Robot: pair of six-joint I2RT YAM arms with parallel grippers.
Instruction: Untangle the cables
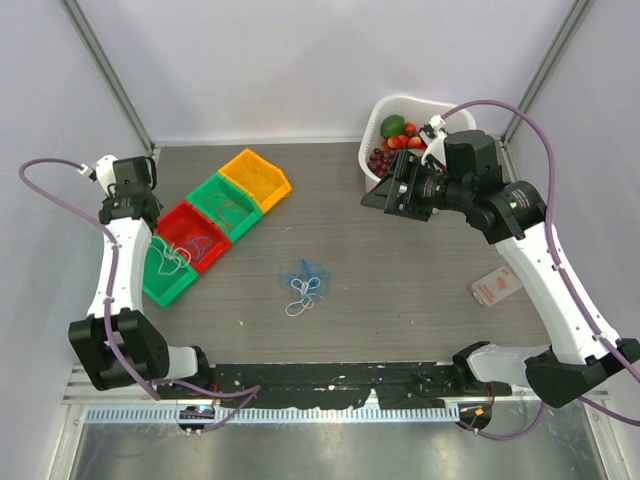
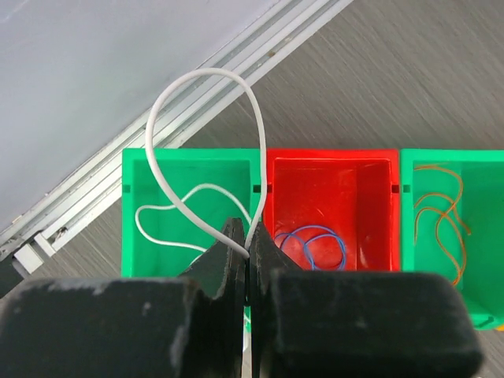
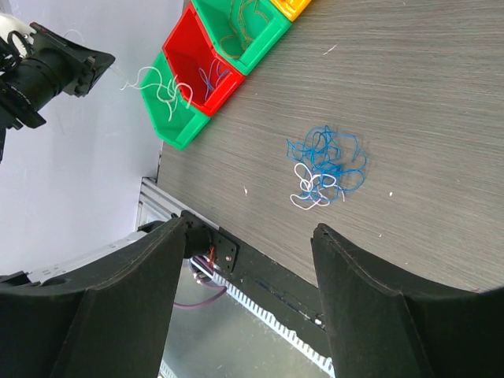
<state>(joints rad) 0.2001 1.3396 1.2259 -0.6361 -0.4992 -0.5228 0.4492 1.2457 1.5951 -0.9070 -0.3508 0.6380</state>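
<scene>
Pinching a white cable (image 2: 206, 72) in left gripper (image 2: 248, 253), jaws tight, over a green bin (image 2: 193, 157) — holding right gripper (image 3: 250, 236) aloft, jaws wide and empty.

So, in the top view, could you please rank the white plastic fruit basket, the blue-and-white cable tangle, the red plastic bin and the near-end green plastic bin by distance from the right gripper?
1. Far right: white plastic fruit basket, just behind the right gripper.
2. Mid-table: blue-and-white cable tangle.
3. Left: red plastic bin.
4. Farthest left: green plastic bin at the row's near end.
</scene>
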